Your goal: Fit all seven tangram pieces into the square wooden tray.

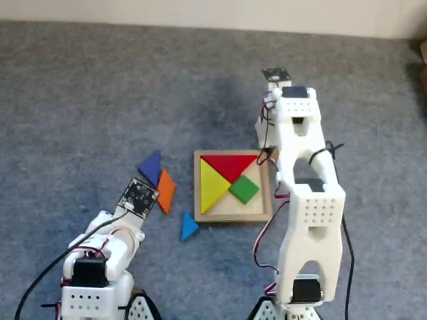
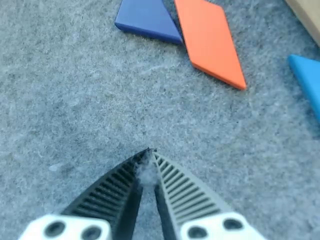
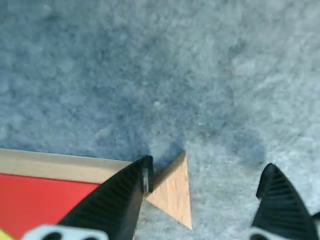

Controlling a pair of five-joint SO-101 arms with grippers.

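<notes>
The right gripper [image 3: 207, 172] is hanging, jaws apart, beside the tray [image 3: 60, 167]; the left gripper [image 2: 148, 156], jaws together, is seemingly hovering above grey carpet [image 1: 80, 100].

In the wooden tray [image 1: 232, 217]: red triangle [image 1: 230, 165], yellow triangle [image 1: 211, 187], green square [image 1: 245, 189]. Beside it on the carpet: dark blue triangle [image 1: 151, 167], orange parallelogram [image 1: 166, 191], light blue triangle [image 1: 188, 227]; tan triangle [image 3: 172, 192] apparently touching its corner.
</notes>
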